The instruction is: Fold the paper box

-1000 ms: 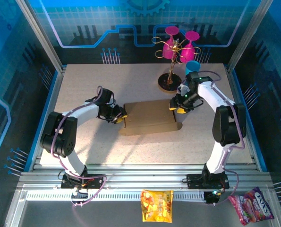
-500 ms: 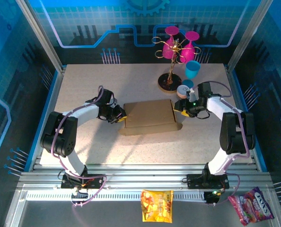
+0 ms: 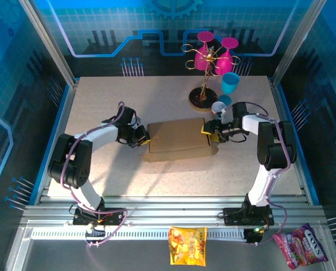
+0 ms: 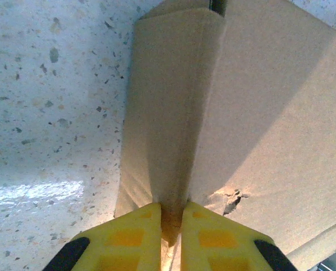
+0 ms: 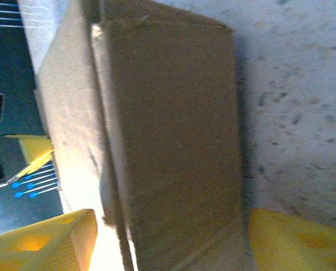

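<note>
The paper box [image 3: 179, 138] is a flat brown cardboard carton lying in the middle of the table. My left gripper [image 3: 145, 137] is at its left end. There, in the left wrist view, the yellow fingers [image 4: 131, 234] are shut on a raised fold of the paper box [image 4: 258, 113], pinched in my left gripper [image 4: 170, 212]. My right gripper [image 3: 209, 131] is at the right end of the carton. In the right wrist view it [image 5: 173, 237] stands open, one yellow finger on each side of the end of the paper box [image 5: 168, 113].
Behind the box's right end stands a gold rack with pink glasses [image 3: 204, 73], with a blue cup [image 3: 230, 83] and a small blue and white piece [image 3: 218, 106] beside it. Two snack bags [image 3: 187, 245] [image 3: 301, 244] lie below the table's front rail.
The left gripper has closed on the fold at the box's left end. The right gripper dropped lower, swung out to the right and came back to the box's right end, opening wider.
</note>
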Tool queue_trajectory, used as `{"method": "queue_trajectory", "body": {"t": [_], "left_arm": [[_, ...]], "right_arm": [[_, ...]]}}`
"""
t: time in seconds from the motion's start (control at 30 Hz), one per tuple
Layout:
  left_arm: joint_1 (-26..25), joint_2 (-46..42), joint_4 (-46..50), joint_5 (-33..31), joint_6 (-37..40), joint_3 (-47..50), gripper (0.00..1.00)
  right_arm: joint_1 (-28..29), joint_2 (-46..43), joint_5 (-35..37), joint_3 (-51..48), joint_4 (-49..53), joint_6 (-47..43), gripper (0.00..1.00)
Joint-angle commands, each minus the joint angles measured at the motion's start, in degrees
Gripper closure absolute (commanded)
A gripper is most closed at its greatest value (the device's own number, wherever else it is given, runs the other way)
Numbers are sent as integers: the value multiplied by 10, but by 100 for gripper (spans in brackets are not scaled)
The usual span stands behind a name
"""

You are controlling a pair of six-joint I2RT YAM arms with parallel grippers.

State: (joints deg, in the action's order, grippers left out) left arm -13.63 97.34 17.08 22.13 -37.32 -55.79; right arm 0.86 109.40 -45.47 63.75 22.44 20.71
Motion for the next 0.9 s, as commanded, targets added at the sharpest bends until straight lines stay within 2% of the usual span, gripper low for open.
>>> {"method": "queue_trajectory", "body": {"t": [0.0,0.23,0.4,0.5,0.63,0.73,0.87], "left_arm": [[2,15,67,-65,8,38,87],[14,12,28,-49,-9,62,88],[21,15,18,-44,-15,63,88],[28,16,22,-48,-16,66,88],[39,3,28,-53,-14,78,89],[44,-3,36,-54,-7,81,90],[45,-4,41,-54,0,84,90]], "right_arm": [[18,4,-62,8,6,-3,29],[49,0,-106,-16,-45,41,30],[64,-11,-88,-18,-36,40,30],[57,-31,-49,-21,-11,27,30],[16,-67,-7,-50,-10,34,29],[-8,-74,-21,-63,-23,39,27],[-1,-46,-49,-49,-23,35,27]]}}
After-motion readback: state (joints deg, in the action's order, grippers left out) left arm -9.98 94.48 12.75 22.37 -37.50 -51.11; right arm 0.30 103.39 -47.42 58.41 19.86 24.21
